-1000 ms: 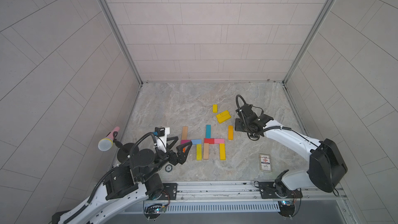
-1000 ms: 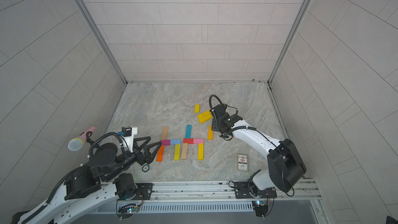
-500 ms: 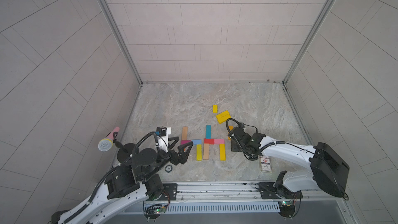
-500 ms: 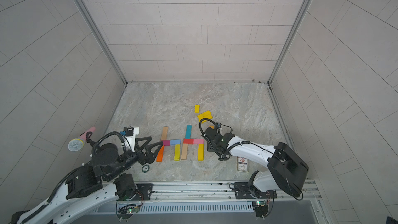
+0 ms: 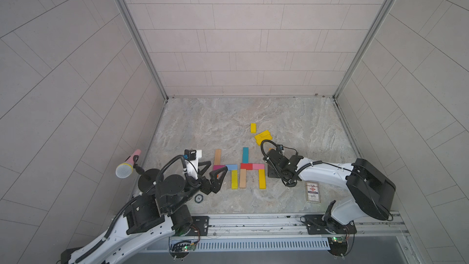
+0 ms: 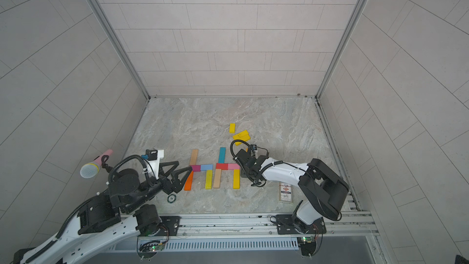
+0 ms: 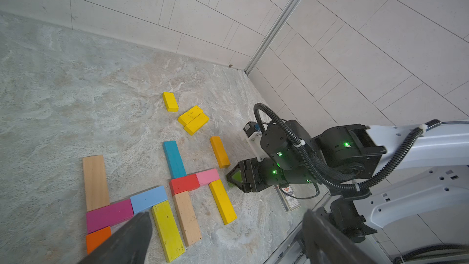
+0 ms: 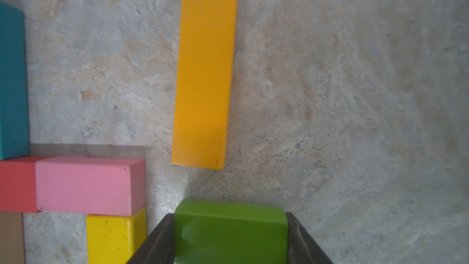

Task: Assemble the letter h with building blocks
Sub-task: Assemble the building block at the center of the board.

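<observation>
Jaws of the right pincer (image 8: 229,216) pinch the green block (image 8: 229,232), pink block (image 8: 86,185) just beside it, amber block (image 8: 204,77) ahead of its tips, while the left pincer (image 5: 217,165) stands spread wide.

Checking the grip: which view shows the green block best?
The right wrist view: the green block sits clamped between the fingers of the right gripper. The left wrist view shows only a sliver of the block. In both top views the right arm hides it.
</observation>
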Available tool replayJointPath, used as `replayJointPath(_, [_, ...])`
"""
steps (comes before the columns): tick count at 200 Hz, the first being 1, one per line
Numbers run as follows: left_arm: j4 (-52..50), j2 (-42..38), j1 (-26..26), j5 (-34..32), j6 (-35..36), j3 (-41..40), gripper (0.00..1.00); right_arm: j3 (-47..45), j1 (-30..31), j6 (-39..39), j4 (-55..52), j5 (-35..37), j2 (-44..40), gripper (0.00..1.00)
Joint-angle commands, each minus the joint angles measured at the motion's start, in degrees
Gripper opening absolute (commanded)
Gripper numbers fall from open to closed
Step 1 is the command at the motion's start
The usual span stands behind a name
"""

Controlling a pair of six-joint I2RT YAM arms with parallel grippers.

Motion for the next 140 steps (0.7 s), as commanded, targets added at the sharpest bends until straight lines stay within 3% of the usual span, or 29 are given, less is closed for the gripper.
replayJointPath(1, [0.1,-0.2,0.0,-1.0,0.0,-0.3,1.0,0.9,-0.1,1.0,-0.1,1.4,0.9,0.53])
replayJointPath(140, [0.2,0.5,0.0,-1.0,0.1,-0.4,1.0,0.7,-2.6,1.2,2.5,0.3,4.0,0.54])
